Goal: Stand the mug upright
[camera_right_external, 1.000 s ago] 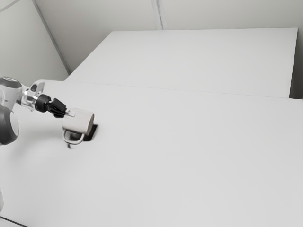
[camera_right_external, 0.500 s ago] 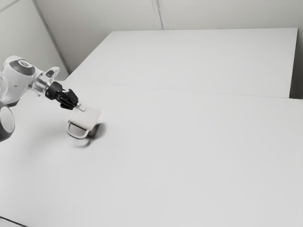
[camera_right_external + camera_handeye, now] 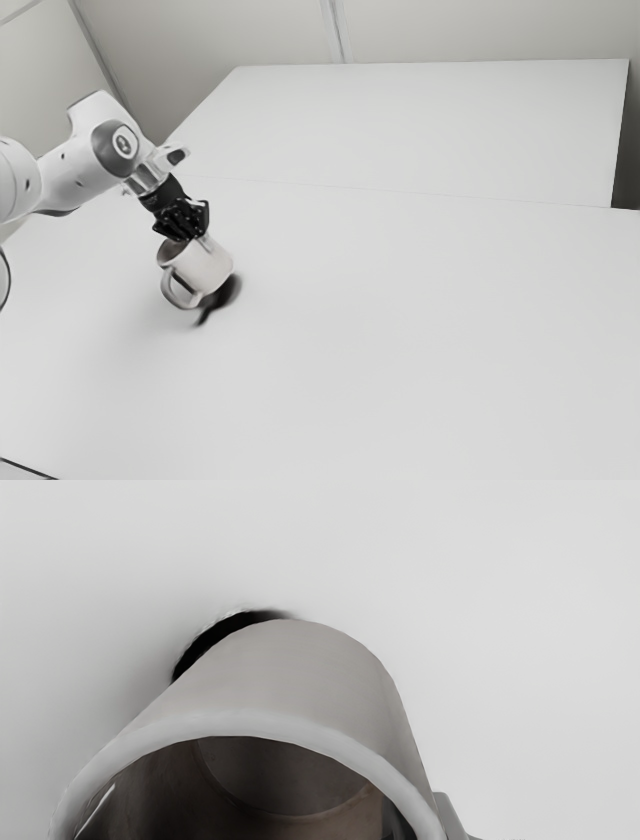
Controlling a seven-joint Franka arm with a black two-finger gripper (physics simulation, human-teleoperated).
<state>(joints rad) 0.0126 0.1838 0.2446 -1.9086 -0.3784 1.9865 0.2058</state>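
Observation:
My gripper (image 3: 205, 243) is over the upper side of the light grey mug (image 3: 208, 268) in the exterior view, holding its wall near the rim. The mug leans, its mouth facing up toward the arm and its handle toward the exterior view's lower left. Whether its base touches the table is unclear. In the wrist view the mug (image 3: 300, 680) shows its open mouth and dark inside. One finger of the gripper (image 3: 422, 817) lies against the outside of the wall; the other is mostly hidden, with a dark part of it inside the rim.
A dark shadow lies on the white table (image 3: 400, 330) under and beside the mug. Behind that table is another white surface (image 3: 420, 120), with pale walls around it. A dark cable (image 3: 30, 469) lies at the exterior view's lower left.
The arm has swung toward the exterior view's right, and my hand has tipped to point more downward. The held mug has moved along and turned from lying sideways to a leaning pose with its mouth higher.

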